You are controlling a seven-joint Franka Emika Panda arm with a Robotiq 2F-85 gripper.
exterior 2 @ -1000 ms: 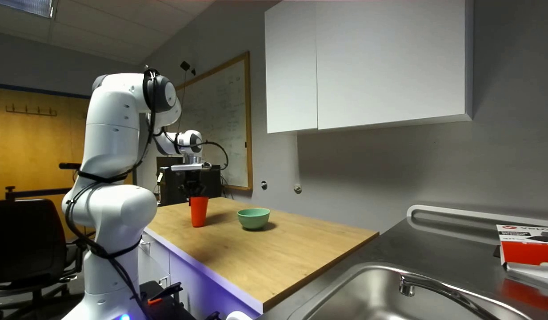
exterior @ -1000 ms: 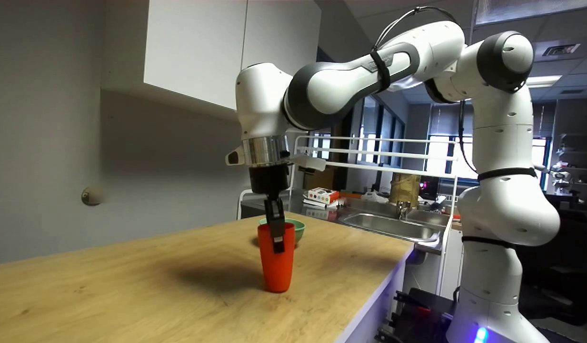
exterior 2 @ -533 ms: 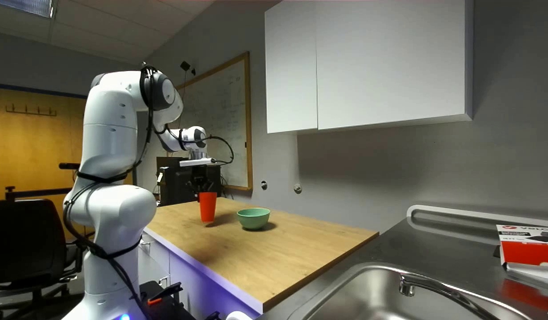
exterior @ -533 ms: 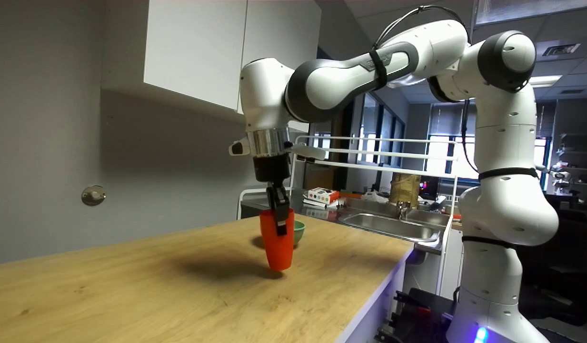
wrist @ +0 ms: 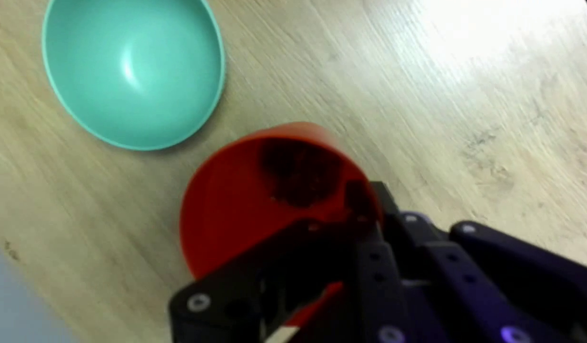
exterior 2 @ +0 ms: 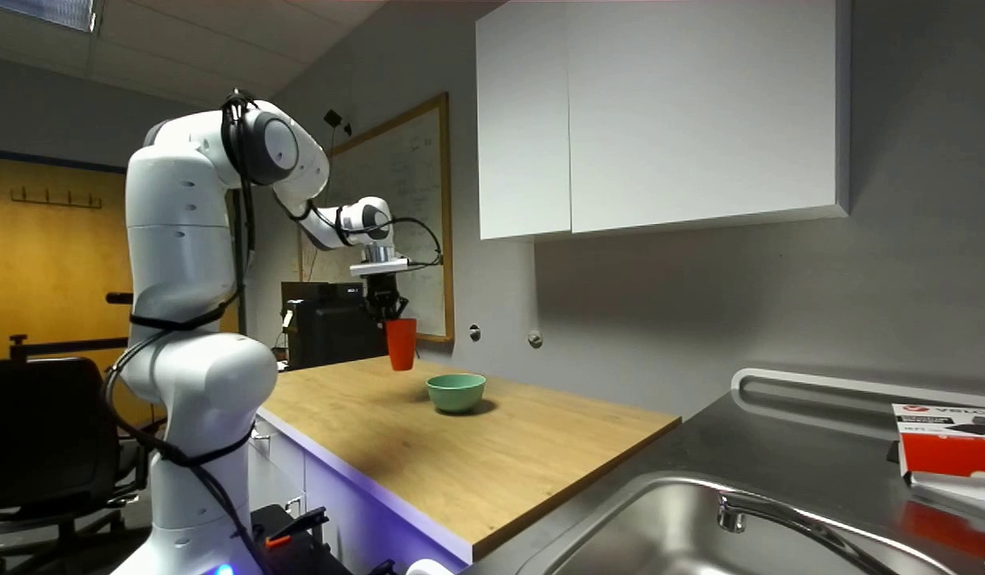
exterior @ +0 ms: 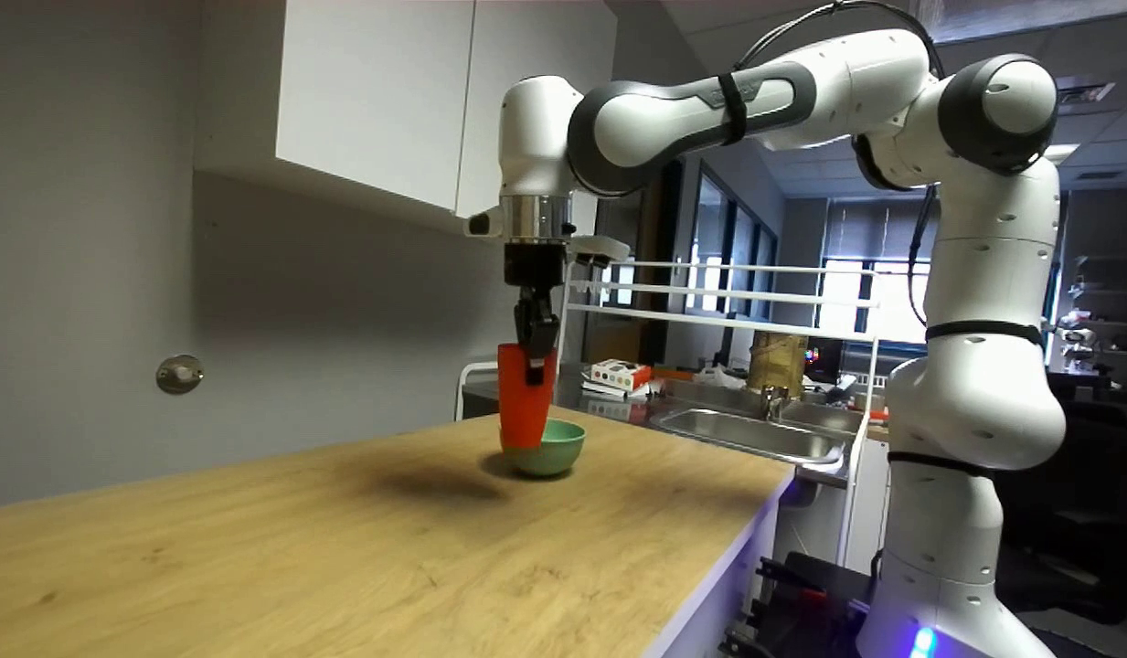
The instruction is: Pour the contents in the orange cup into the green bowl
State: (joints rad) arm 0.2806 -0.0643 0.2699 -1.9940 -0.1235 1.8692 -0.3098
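At the left of an exterior view we see the white arm [exterior 2: 208,371], which reaches over the bench [exterior 2: 500,455] and carries the tool [exterior 2: 386,322] pointed downward. We find the tool gripping: its fingers [exterior: 534,374] are drawn in until just the thin wall of the orange cup [exterior 2: 401,347] is pinched between them, near the rim. In the wrist view we make out a finger inside the cup and its partner against the outside.

The cup hangs in the air with its base up off the bench, just to the left of the green bowl [exterior 2: 456,394] as we look. Its long axis is close to vertical, mouth up and narrow end down; in both exterior views we see at most a slight lean. From the wrist we look down into a dark bottom and cannot tell what lies there.

Next comes the bowl, level on the bench, mouth up and apart from the cup. Farther right we have the steel sink [exterior 2: 660,527] with its faucet [exterior 2: 812,530], then a red and white box [exterior 2: 951,455] at the edge.
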